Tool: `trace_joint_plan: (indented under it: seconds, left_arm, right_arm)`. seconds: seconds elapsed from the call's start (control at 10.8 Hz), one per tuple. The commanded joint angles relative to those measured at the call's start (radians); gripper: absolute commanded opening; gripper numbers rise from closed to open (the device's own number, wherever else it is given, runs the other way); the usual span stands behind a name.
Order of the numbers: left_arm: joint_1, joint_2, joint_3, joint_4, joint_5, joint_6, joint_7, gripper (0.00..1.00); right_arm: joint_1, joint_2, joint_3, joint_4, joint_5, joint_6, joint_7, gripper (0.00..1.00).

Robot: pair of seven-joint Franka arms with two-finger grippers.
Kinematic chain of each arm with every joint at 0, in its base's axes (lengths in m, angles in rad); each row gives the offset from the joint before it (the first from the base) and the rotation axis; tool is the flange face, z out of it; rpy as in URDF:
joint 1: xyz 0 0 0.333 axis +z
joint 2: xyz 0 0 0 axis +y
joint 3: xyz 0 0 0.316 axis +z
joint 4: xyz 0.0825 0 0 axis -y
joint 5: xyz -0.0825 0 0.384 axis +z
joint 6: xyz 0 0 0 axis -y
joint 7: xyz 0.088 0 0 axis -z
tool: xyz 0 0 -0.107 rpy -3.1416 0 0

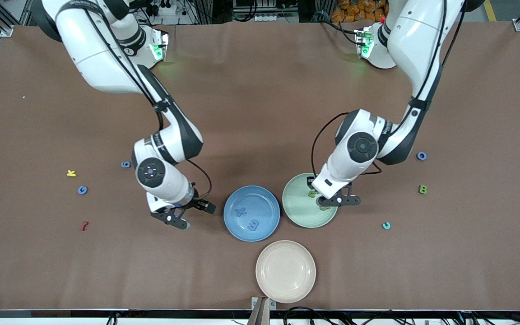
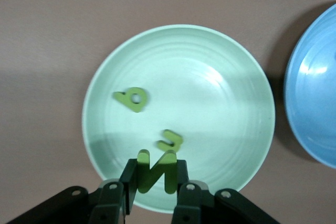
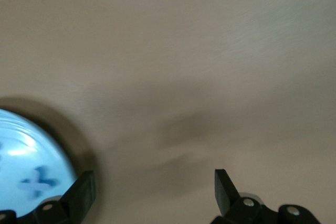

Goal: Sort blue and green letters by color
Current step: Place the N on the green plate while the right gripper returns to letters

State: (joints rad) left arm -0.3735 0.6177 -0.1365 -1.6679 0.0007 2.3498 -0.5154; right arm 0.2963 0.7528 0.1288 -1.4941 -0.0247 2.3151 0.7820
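Green N [image 2: 156,171] sits pinched in your left hand [image 2: 156,188] over the green plate [image 2: 105,77]; your right hand [image 3: 153,192] hangs open above bare desk [image 3: 184,51] beside the blue plate [image 3: 16,145].

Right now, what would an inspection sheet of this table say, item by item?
Surface: brown table, three plates.
Job's things: two blue letters in blue plate; two green letters in green plate; loose blue ring, green B.
Clutter: yellow letter, red squiggle, empty beige plate.
Grippers: left gripper jaws shut on green N over green plate; right gripper open beside blue plate.
Cables: along arms.
Surroundings: orange bagged items, metal frame, equipment beyond the table.
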Motion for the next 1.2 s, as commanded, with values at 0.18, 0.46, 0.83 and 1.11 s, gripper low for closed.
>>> trace_joint_plan:
  seconds: [0.18, 0.46, 0.83, 1.11]
  left_arm:
    - [-0.025, 0.056, 0.02, 0.083, -0.008, -0.023, -0.086, 1.0]
    - [0.04, 0.028, 0.009, 0.068, 0.031, -0.042, -0.035, 1.0]
    - [0.226, -0.013, -0.081, 0.025, 0.132, -0.132, 0.173, 1.0]
    - [0.41, -0.016, -0.173, -0.012, 0.225, -0.132, 0.254, 1.0]
  right_arm:
    - [-0.126, -0.268, 0.009, -0.433, -0.021, 0.129, -0.284, 1.0]
    - [-0.212, -0.331, 0.009, -0.587, -0.023, 0.201, -0.469, 1.0]
    - [-0.336, -0.426, 0.009, -0.76, -0.023, 0.257, -0.665, 1.0]
    - [-0.404, -0.415, 0.009, -0.842, -0.023, 0.369, -0.775, 1.0]
